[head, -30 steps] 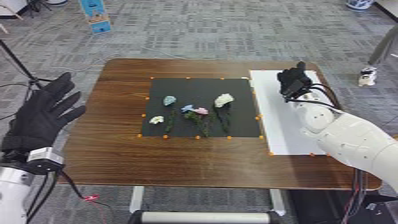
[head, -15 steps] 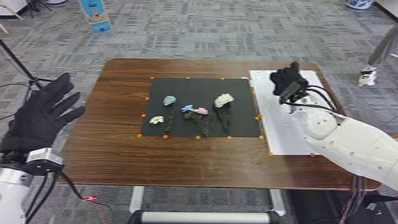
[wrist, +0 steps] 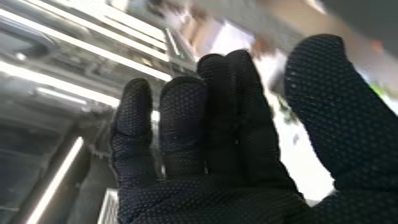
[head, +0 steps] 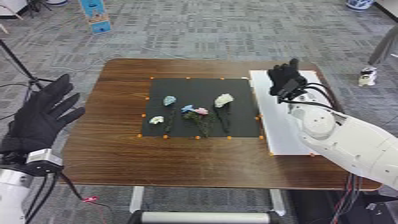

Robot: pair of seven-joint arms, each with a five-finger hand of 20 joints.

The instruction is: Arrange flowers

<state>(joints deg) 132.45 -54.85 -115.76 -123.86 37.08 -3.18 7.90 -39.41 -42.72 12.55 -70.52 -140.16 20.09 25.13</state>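
In the head view my right hand [head: 285, 80] is above the white sheet at the right, open and holding nothing. The right wrist view has the same hand [wrist: 213, 150] with straight fingers and the thumb apart. My left hand [head: 40, 117] stays open off the table's left side. On the black mat lie a light blue flower [head: 169, 100], a small white flower [head: 156, 120], a blue flower [head: 187, 108] beside a pink flower [head: 202, 111], and a larger white flower [head: 224, 100]. Their green stems point toward the near edge.
The black mat [head: 182, 90] is edged with small orange markers on the brown table [head: 169, 165]. Beside it lies the white sheet [head: 289, 135]. A dark stand [head: 18, 60] rises at the left, and a blue sign [head: 96, 17] stands beyond the table.
My right hand has moved a little to the left and away from me over the white sheet. The left hand and the flowers have stayed where they were.
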